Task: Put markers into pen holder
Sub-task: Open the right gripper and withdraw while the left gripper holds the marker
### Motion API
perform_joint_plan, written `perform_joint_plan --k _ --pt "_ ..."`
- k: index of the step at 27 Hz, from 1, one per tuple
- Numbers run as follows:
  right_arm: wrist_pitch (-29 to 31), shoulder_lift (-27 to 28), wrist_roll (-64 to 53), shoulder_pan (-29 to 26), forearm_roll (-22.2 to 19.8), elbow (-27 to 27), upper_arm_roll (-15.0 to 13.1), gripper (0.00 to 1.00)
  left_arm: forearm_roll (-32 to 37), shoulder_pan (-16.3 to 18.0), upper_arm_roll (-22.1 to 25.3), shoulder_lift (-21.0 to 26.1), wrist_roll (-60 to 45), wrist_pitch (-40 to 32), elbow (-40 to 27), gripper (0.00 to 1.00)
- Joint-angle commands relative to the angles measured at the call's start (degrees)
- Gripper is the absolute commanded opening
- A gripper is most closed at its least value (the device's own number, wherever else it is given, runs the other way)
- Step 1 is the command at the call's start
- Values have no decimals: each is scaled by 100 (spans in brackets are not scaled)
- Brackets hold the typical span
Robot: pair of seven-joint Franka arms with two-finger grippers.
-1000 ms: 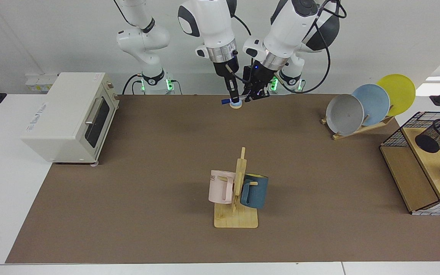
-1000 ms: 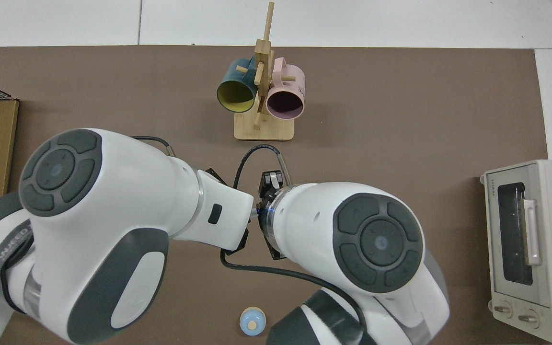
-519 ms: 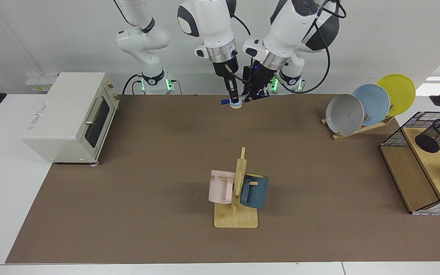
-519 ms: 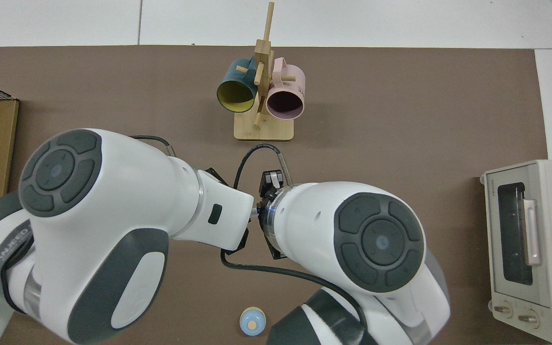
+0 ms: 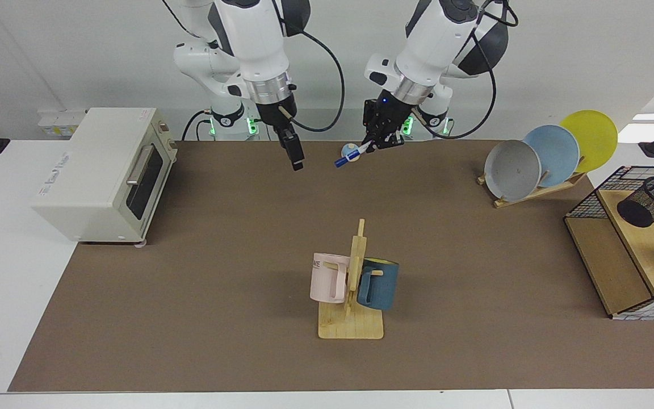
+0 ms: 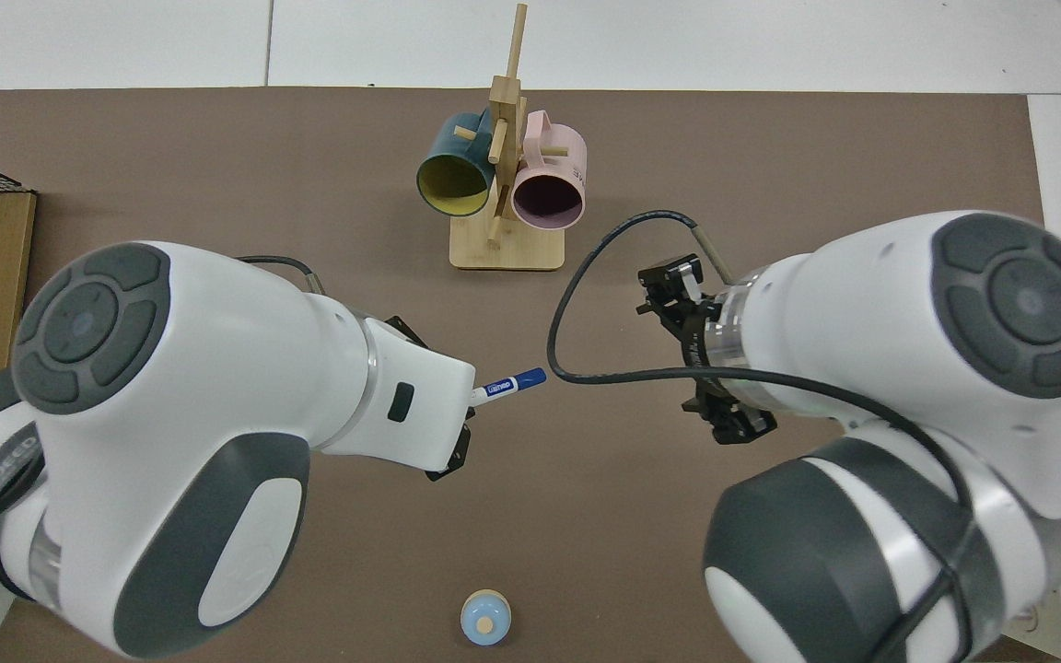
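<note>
The left hand (image 5: 373, 142) pinches the marker (image 5: 351, 155) by its white end, tilted above the desk's (image 5: 191, 284) far edge, ready to carry to the pen holder (image 5: 651, 201) well away, while the empty right hand (image 5: 296, 162), fingers spread wide, moves away.

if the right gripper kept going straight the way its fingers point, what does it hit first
The right gripper points down and slightly toward the camera. Nothing shows in that line, so it would probably meet only the bare brown mat. Depth is unclear; the mug rack looks well clear.
</note>
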Motion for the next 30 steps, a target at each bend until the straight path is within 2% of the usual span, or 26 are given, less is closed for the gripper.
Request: perform_joint_plan --k 1,7,15,20,26,30 --pt "-659 -213 -1698 -467 -33 -2 95 100 220 29 16 -162 -65 52 -103 0" --pt "-1126 -195 -3167 -634 -270 596 86 100 300 29 34 -188 -74 -27 -68 0" --pt "-1170 -248 -4653 -520 -376 605 209 100 633 143 51 -259 -91 -370 -24 0" --pt "-1310 -309 -5234 -529 -297 596 473 100 721 310 51 -276 -91 -616 90 0" --pt "-1749 -371 -6323 -555 -411 596 403 100 1134 486 51 -276 -91 -1073 345 0" --pt "-1794 -371 -6527 -599 -437 605 403 100 1336 626 51 -276 -83 -1249 494 0"
